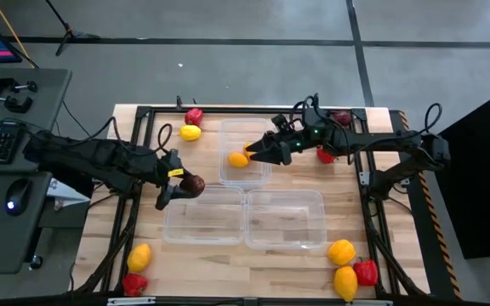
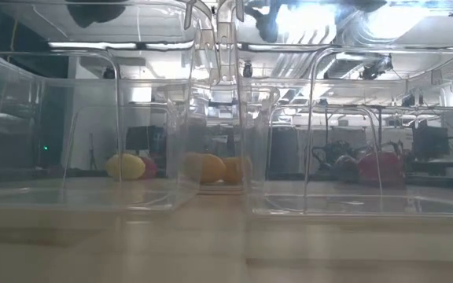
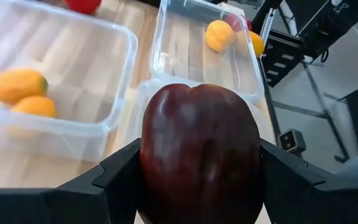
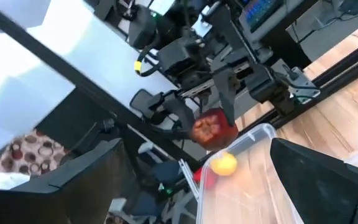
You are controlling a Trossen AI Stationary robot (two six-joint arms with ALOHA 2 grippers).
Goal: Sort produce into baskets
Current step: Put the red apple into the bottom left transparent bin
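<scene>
Bench [image 1: 100,229]: L gripper [image 1: 179,183] clamps maroon fruit [image 1: 193,183] by near-left tub's [image 1: 202,223] far rim; R gripper [image 1: 258,153] agape over far tub [image 1: 243,174].

Overhead looks straight down; low camera peers level through the baskets [image 2: 211,118]; wrist cameras ride close.

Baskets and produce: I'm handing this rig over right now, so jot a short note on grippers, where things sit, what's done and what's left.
Left gripper: shut on a dark maroon fruit, held at the near-left basket's edge.
Right gripper: open, holding nothing, over the far basket.
Done: two orange pieces lie in the far basket; the near-right basket shows nothing inside.
Left: lemon and red pepper far-left; red piece far-right; a yellow-orange and a red piece near-left; three pieces near-right.
</scene>
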